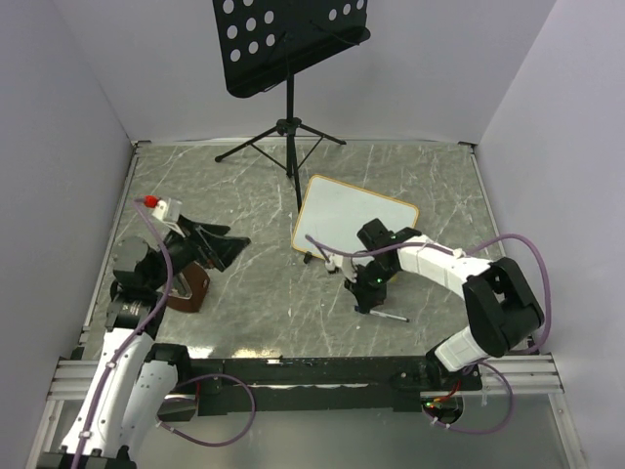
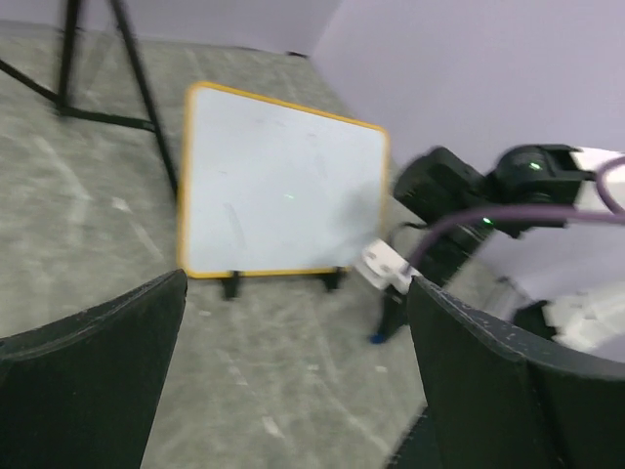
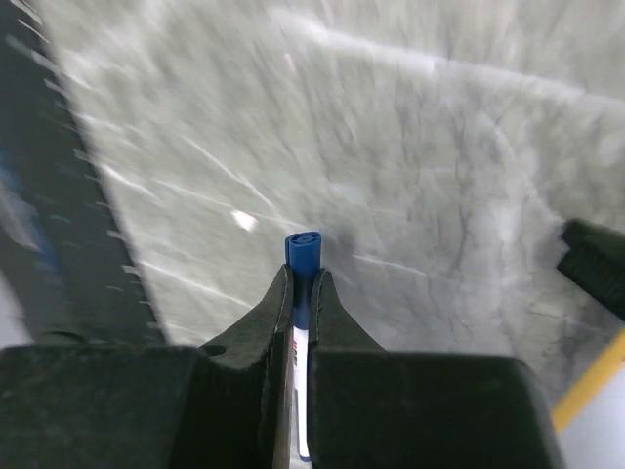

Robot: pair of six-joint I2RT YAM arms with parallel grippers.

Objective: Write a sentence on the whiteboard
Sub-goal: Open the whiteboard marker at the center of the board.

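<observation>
Whiteboard [image 1: 354,220] standing; rt fingers [image 3: 262,327] clamp blue marker [image 3: 302,250], prob. capped.

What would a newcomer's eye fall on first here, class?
The black music stand looms at the back. Then comes the blank whiteboard, propped mid-table. Just in front of it, the right gripper is shut on a blue-ended marker.

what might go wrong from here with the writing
The yellow-framed white whiteboard stands free on small black feet, and the open left gripper is apart from it; pen pressure may tip it. The right gripper pinches the blue-ended marker thinly, so it might pivot.
</observation>
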